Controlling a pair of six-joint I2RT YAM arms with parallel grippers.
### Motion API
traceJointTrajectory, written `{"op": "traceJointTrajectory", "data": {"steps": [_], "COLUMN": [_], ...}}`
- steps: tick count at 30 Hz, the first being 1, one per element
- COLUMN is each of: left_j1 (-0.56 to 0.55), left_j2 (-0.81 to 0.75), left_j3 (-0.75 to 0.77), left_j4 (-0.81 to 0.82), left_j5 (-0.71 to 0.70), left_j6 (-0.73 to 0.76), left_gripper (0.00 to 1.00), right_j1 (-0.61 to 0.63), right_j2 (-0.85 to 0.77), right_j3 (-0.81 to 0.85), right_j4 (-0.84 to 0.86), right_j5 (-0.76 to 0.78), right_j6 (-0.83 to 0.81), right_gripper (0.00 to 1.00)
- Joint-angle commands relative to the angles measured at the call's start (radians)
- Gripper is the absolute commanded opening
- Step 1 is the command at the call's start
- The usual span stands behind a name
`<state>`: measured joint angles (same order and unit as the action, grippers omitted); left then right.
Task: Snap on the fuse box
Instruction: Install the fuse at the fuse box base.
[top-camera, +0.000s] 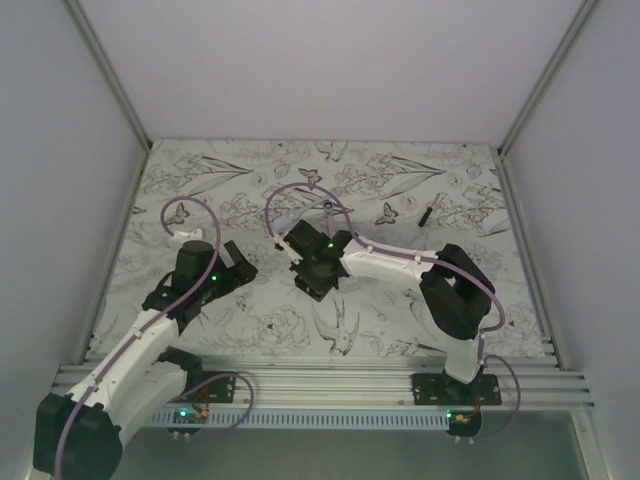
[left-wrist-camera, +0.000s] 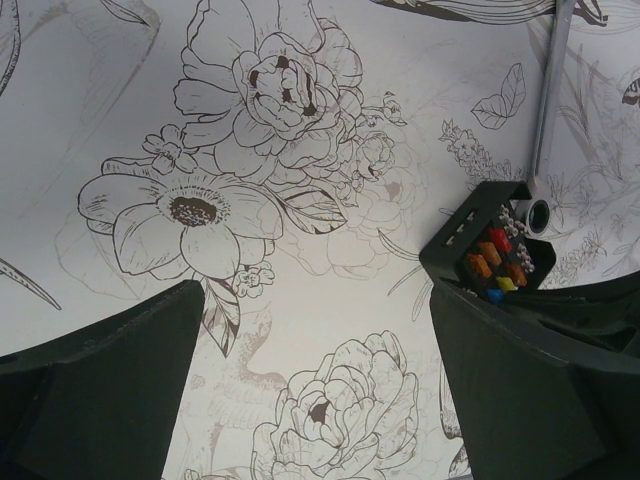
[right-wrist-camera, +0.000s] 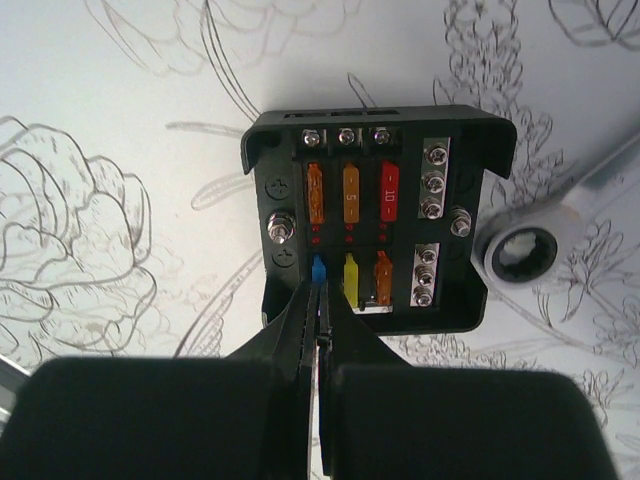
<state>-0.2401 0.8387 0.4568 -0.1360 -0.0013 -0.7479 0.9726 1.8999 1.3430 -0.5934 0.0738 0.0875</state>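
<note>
The fuse box (right-wrist-camera: 268, 150) is a small black open box lying on the flower-patterned table, with orange, red and yellow fuses in two rows. My right gripper (right-wrist-camera: 320, 288) reaches into its near row, shut on a blue fuse (right-wrist-camera: 319, 266) that stands in the leftmost slot. In the left wrist view the fuse box (left-wrist-camera: 452, 243) sits at the right, just beyond my right finger. My left gripper (left-wrist-camera: 315, 300) hangs open over bare table with nothing between its fingers. From above, the left gripper (top-camera: 240, 268) is a short way left of the right gripper (top-camera: 316, 272), which covers the box.
A silver ratchet wrench (right-wrist-camera: 523, 252) lies right beside the box, its handle running away (left-wrist-camera: 548, 90). A thin black stick (top-camera: 427, 213) lies at the back right. Cage posts and walls bound the table on three sides.
</note>
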Motion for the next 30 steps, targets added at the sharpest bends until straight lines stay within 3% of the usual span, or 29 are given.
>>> {"op": "traceJointTrajectory", "data": {"steps": [1, 7, 18, 27, 30], "left_j1": [0.008, 0.007, 0.008, 0.008, 0.008], "left_j2": [-0.001, -0.006, -0.003, 0.003, 0.004], "left_j3": [-0.01, -0.012, -0.013, -0.012, -0.01], "left_j4": [-0.024, -0.024, -0.026, -0.024, -0.024], "left_j5": [-0.005, -0.007, -0.009, -0.004, -0.001], "left_j6": [-0.004, -0.004, -0.002, -0.003, -0.003], "left_gripper": [1.0, 1.0, 1.0, 1.0, 1.0], "right_j1": [-0.012, -0.012, -0.012, -0.014, -0.017], "right_j2": [0.035, 0.01, -0.028, -0.016, -0.01], "right_j3": [-0.012, 0.072, 0.115, 0.038, 0.027], "right_j4": [-0.213, -0.173, -0.165, -0.172, -0.168], "right_j5": [0.001, -0.005, -0.007, -0.009, -0.004], "right_j6": [0.017, 0.021, 0.018, 0.045, 0.05], "right_gripper": [0.0, 0.01, 0.22, 0.22, 0.17]}}
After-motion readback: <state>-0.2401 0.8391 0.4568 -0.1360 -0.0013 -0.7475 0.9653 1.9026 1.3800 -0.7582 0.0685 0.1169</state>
